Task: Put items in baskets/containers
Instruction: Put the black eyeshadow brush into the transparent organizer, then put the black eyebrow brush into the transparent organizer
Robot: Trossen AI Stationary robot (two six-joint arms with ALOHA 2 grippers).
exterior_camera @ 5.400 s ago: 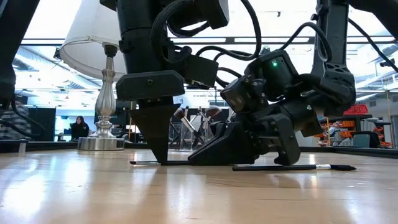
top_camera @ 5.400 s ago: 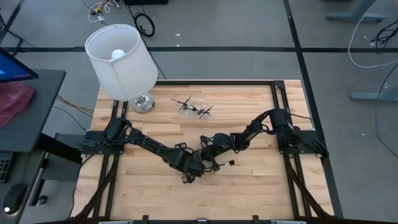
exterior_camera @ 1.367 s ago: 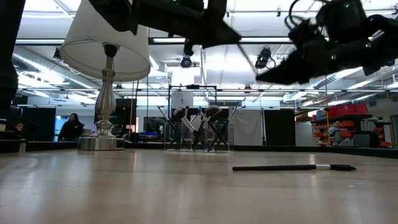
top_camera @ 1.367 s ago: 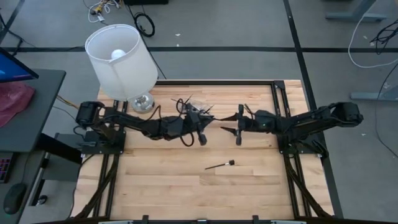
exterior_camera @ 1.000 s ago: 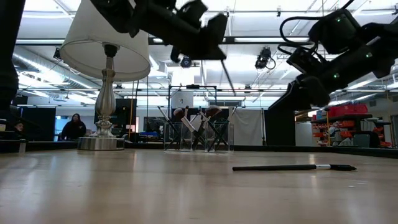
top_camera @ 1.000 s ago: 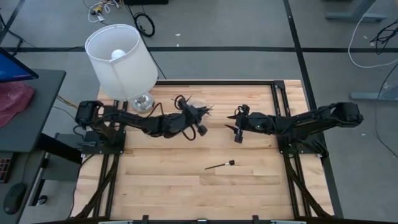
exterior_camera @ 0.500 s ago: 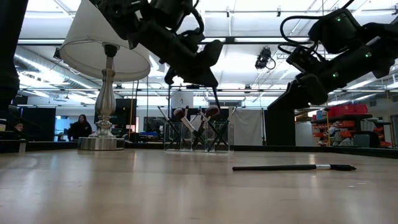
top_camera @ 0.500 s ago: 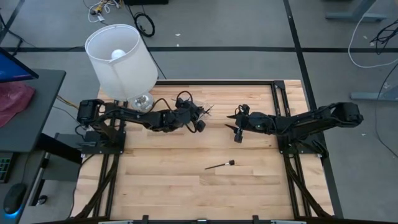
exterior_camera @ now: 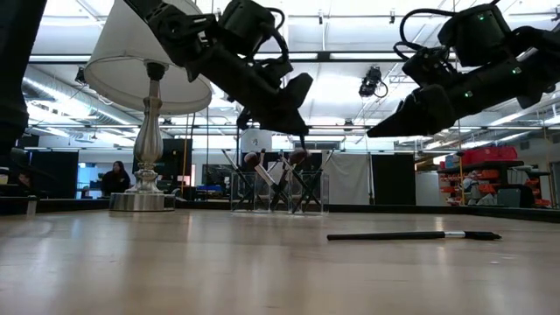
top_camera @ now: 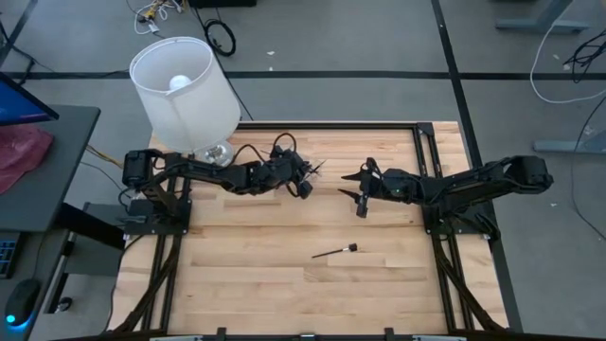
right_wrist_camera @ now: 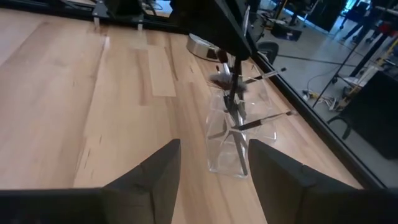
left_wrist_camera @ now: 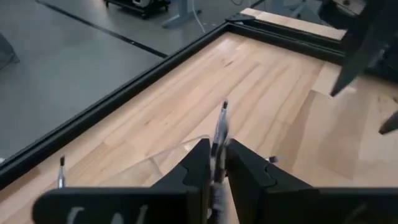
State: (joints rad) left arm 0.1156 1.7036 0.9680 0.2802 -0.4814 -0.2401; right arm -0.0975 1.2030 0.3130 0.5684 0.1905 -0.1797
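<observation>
The clear container (exterior_camera: 276, 194) stands at the far middle of the table with several makeup brushes (right_wrist_camera: 231, 93) upright or leaning in it. My left gripper (exterior_camera: 297, 122) hangs just above the container, shut on one thin dark brush (left_wrist_camera: 217, 140); in the high view my left gripper (top_camera: 304, 182) covers most of the container. My right gripper (top_camera: 357, 196) hovers open to the right of the container (right_wrist_camera: 239, 140), above the table, with nothing between its fingers. Another brush (top_camera: 334, 252) lies flat on the wood nearer the front. My left gripper pinches the brush's slender handle (left_wrist_camera: 216, 152) between its two fingers. The fingers slant down from the table's left and cross the brush. Its thin end (left_wrist_camera: 224, 107) sticks out past the fingertips, down toward the container, clear of the table.
A white-shaded lamp (top_camera: 185, 90) on a silver base (exterior_camera: 144, 199) stands at the far left corner, close to my left arm. A black frame (top_camera: 327, 124) borders the table. A person (exterior_camera: 112, 179) shows in the room behind.
My left gripper has gone toward the far edge and up above the container, tipping its fingers toward level. My right gripper has moved up and toward the far edge and raised its fingers from pointing down to nearly level.
</observation>
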